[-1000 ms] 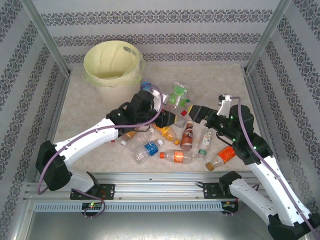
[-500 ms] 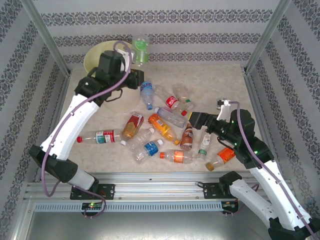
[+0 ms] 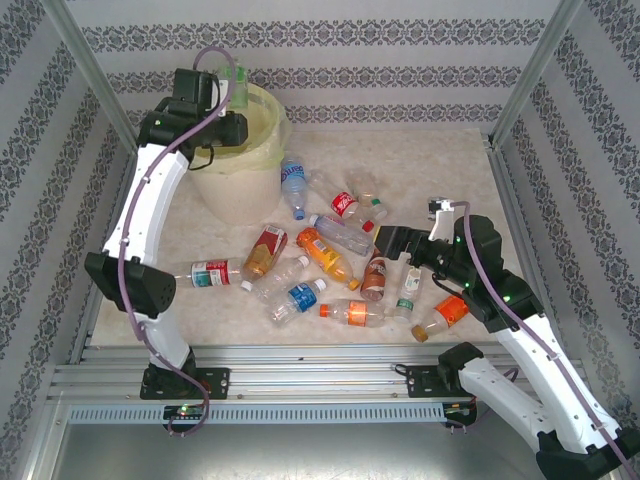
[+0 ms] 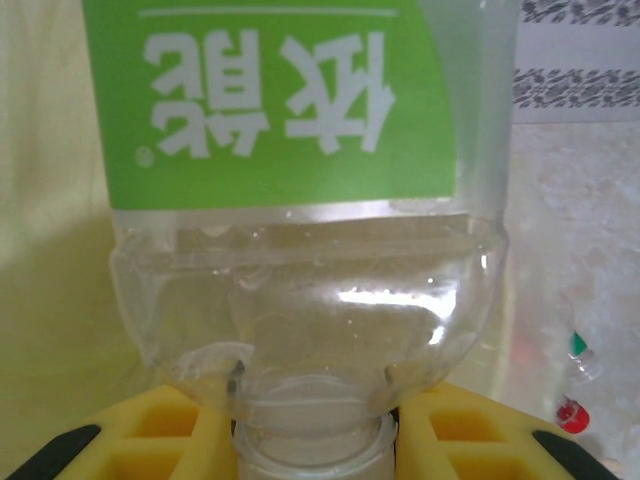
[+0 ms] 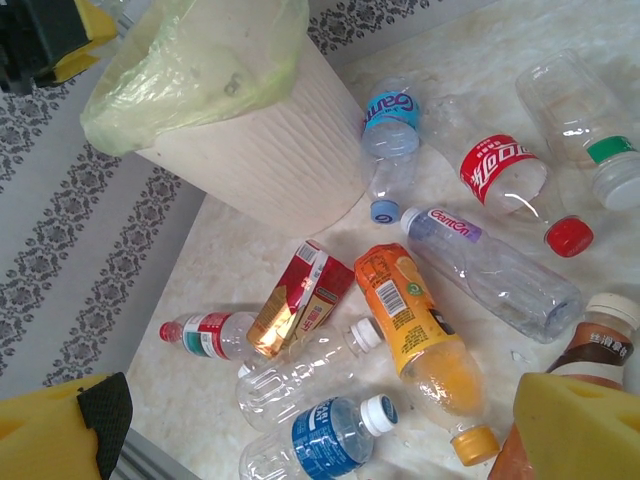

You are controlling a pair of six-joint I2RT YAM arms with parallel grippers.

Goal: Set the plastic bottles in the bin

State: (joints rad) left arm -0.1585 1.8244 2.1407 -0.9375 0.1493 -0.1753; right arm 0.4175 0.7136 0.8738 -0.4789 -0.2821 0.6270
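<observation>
Plastic bottles (image 3: 350, 312) scattered flat on the marbled table (image 3: 450, 170) between the two arms, a dozen or so, long axes every which way. One more, the green-label bottle (image 3: 239, 86), up in the air over the bin (image 3: 240, 195) at the far left, pinched at the neck by the left gripper (image 3: 233, 110).

From the left wrist: neck down between the yellow pads (image 4: 150, 440), both clamped tight against it, base toward the top of the frame, label characters upside down, long axis across the fingers. Pale yellow liner as a blur behind, on the left. From above, partly masked by the arm, so axis hard to read there.

Right gripper (image 3: 385, 242) high over the right side of the pile, jaws spread wide, nothing between them.

Through the right wrist camera, detail too small from overhead:
- blue-label bottle (image 5: 390, 125) just beside the bin's foot, blue cap toward the near edge
- red-label bottle (image 5: 500, 170) lying aslant, red cap at its near-right end
- orange bottle (image 5: 410, 315) with its orange cap toward the camera
- purple-label bottle (image 5: 480, 255) crossing just beside the orange one, white cap at its left end
</observation>
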